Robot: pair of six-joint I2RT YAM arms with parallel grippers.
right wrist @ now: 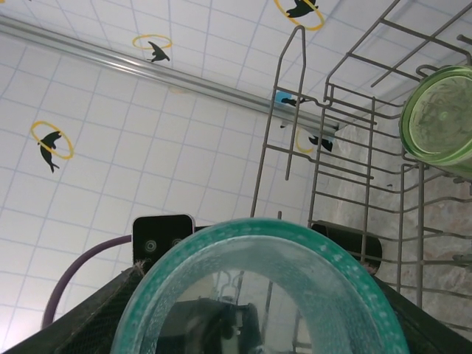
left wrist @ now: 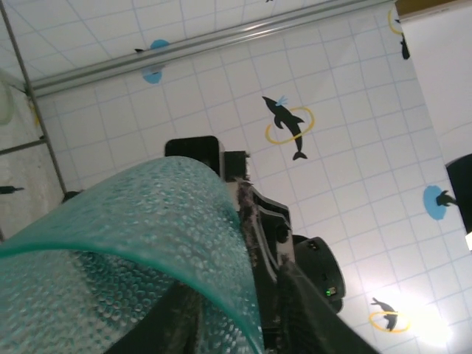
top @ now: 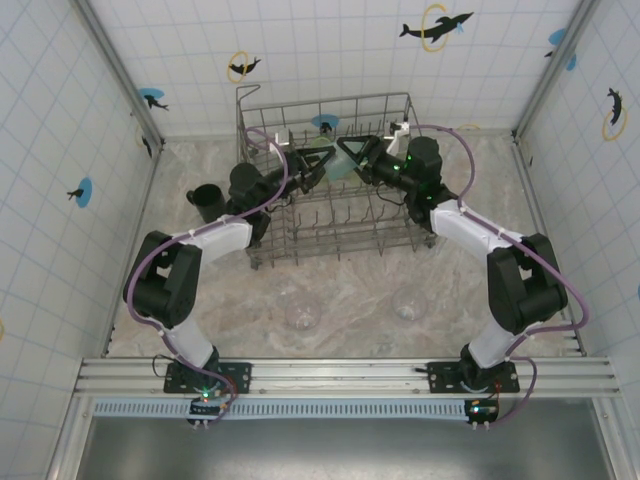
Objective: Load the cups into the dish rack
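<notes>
While both arms reach over the dish rack point(top: 340, 228), their wrists meet above its middle rows with the teal cup point(right wrist: 258, 232) between them, clear of the tines.

Finding one: the right gripper point(top: 355, 158) has a finger on either side of the cup, whose closed base faces that wrist's camera. The fingers most likely press on it.

Finding two: the left gripper point(top: 320, 167) sits at the cup's other end, with the textured wall close to its lens. Its grip cannot be told.

Judgement: the cup hangs between two grippers because it is passing from one arm to the other (which way is not evident), probably to turn it for seating on the tines.

A green tumbler point(right wrist: 441, 118) is inside the rack.

Outstanding: the black mug point(top: 207, 202) stands left of the rack. A clear cup point(top: 303, 313) and a second clear cup point(top: 406, 305) stand on the table point(top: 350, 285), nearer the arm bases.
</notes>
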